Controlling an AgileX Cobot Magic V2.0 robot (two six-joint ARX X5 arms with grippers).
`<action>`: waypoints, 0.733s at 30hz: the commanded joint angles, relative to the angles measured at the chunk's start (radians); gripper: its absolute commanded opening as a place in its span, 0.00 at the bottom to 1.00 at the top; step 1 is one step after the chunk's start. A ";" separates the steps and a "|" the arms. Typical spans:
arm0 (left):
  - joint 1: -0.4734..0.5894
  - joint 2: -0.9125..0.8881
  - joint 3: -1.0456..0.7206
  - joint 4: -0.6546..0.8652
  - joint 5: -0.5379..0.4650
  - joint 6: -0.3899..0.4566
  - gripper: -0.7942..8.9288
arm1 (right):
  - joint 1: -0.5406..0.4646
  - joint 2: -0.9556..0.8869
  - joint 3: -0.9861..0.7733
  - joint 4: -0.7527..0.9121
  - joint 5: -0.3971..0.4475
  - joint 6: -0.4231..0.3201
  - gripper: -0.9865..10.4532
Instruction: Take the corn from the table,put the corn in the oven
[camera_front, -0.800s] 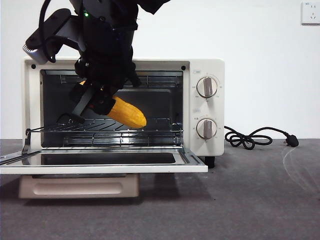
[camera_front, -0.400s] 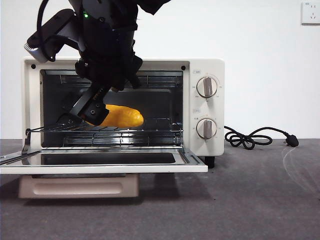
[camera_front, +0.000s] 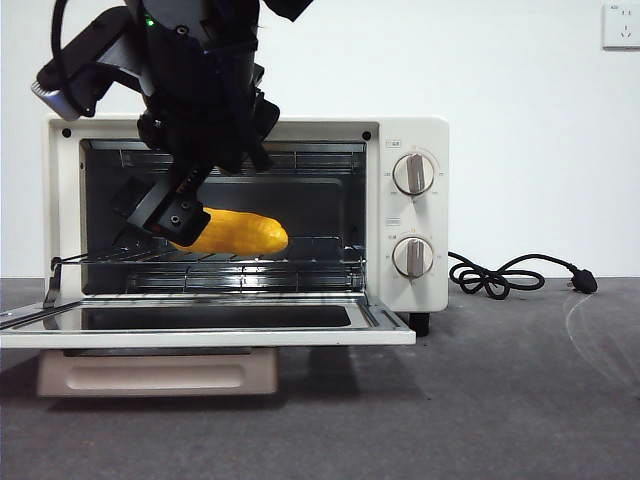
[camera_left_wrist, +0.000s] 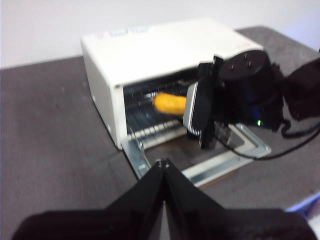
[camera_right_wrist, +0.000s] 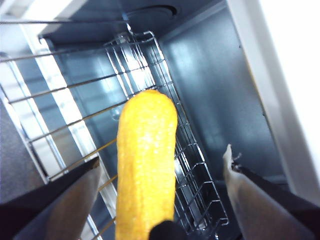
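The yellow-orange corn (camera_front: 245, 232) lies flat on the wire rack (camera_front: 300, 265) inside the cream-white oven (camera_front: 410, 130), whose door (camera_front: 200, 335) hangs open. My right gripper (camera_front: 155, 212) reaches into the oven's left half and stands open. In the right wrist view its jaws sit wide on either side of the corn (camera_right_wrist: 145, 150) without touching it. My left gripper (camera_left_wrist: 162, 162) is shut and empty, hovering over the dark grey table (camera_left_wrist: 55, 130) well in front of the oven (camera_left_wrist: 150, 45); from there the corn (camera_left_wrist: 169, 102) shows inside.
Two round knobs (camera_front: 413, 174) sit on the oven's right panel. A black cord (camera_front: 500, 275) coils on the table to the right. The beige door handle (camera_front: 160, 372) hangs below the open door. A wall socket (camera_front: 621, 25) is at top right.
The corn went from tilted in the right gripper to lying flat on the rack. The right gripper has opened, let it go and shifted slightly left and up.
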 joint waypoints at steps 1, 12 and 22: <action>-0.017 0.004 -0.009 -0.026 -0.003 -0.038 0.07 | 0.009 -0.027 0.003 0.014 0.012 0.017 0.44; -0.121 0.005 -0.009 -0.031 -0.032 -0.111 0.07 | 0.027 -0.119 0.003 -0.023 0.019 0.043 0.44; -0.189 0.005 -0.010 -0.029 -0.106 -0.141 0.07 | 0.098 -0.220 0.003 -0.169 -0.001 0.146 0.44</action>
